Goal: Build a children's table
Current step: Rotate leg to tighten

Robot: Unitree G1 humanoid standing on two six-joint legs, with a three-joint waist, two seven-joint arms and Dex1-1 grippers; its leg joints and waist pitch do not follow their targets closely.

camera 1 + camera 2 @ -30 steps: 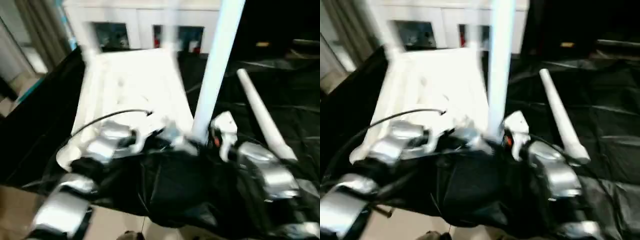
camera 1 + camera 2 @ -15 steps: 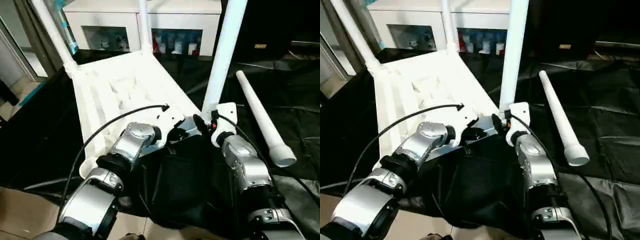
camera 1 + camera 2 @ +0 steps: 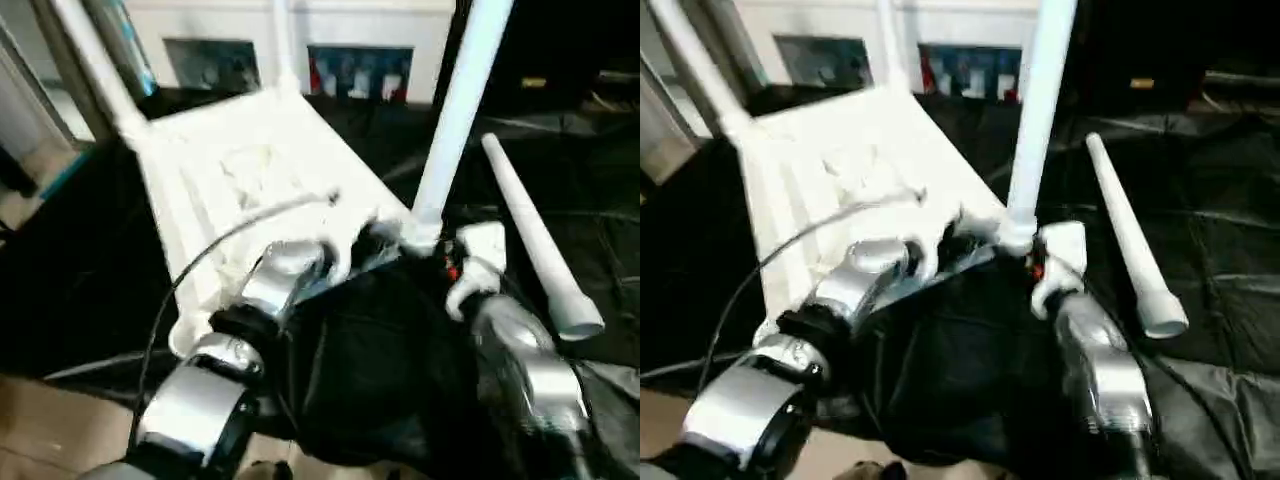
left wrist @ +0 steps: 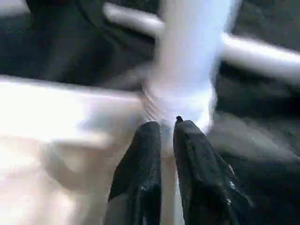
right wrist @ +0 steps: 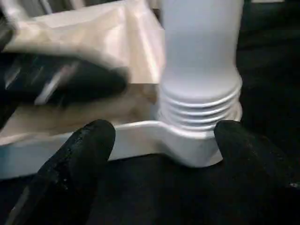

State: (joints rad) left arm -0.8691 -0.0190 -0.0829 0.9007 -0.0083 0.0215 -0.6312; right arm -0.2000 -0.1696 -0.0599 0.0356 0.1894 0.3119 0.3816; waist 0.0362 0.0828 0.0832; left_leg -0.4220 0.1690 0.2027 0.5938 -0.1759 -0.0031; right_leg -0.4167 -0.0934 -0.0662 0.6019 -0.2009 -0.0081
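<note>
On the black sheet (image 3: 90,260), the table top (image 3: 260,170) has 3 legs in; the right gripper (image 5: 159,140) stands released around the third leg (image 3: 455,110), the left gripper (image 4: 161,136) nearly pinched, so the loose leg (image 3: 535,240) comes next.

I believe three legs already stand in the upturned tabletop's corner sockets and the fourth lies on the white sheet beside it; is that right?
Not quite: the loose leg lies on a black sheet, as the left eye view shows. Three legs do stand in the tabletop.

White ribbed table top (image 3: 250,170), white legs (image 3: 455,110), black floor sheet (image 3: 580,200), silver forearms (image 3: 200,410), black gripper fingers (image 5: 75,159).
</note>
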